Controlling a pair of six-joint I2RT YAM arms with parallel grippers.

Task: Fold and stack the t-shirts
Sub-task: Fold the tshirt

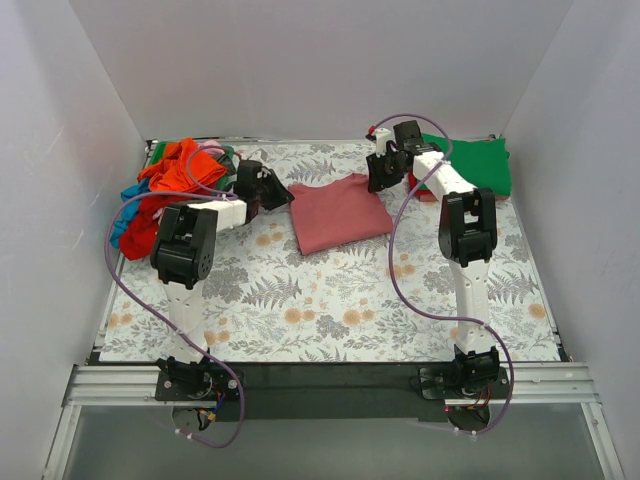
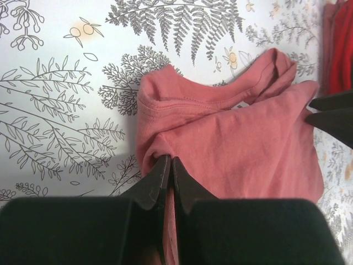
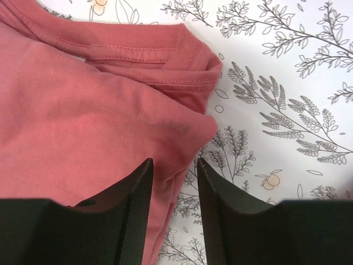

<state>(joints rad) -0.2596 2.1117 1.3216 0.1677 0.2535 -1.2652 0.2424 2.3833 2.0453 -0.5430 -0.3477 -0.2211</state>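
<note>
The dusty-rose t-shirt (image 1: 338,213) lies folded into a rough rectangle in the middle of the table (image 1: 130,345), a little toward the back. Under it is the table covering (image 1: 320,300), printed with ferns and small flowers.

The left fingers (image 1: 278,193) are at the left edge of this t-shirt, near its back corner. In the left wrist view the left fingers (image 2: 160,176) are pressed together, and a fold of the rose fabric (image 2: 231,149) is pinched between their tips. The stitched neck seam of the shirt is visible just beyond the pinched place.

The right fingers (image 1: 378,180) are at the opposite back corner of the same t-shirt. In the right wrist view the right fingers (image 3: 142,182) stand apart. The edge of the rose fabric (image 3: 83,127) lies in the gap between them, and some of the printed covering also shows there. They are not closed on the cloth.

In the back left corner of the table is a loose pile of t-shirts (image 1: 170,185), with orange on top and red, blue and green under and around it. In the back right corner a green t-shirt (image 1: 475,165) lies flat, and red cloth (image 1: 425,192) shows at its near edge.
</note>
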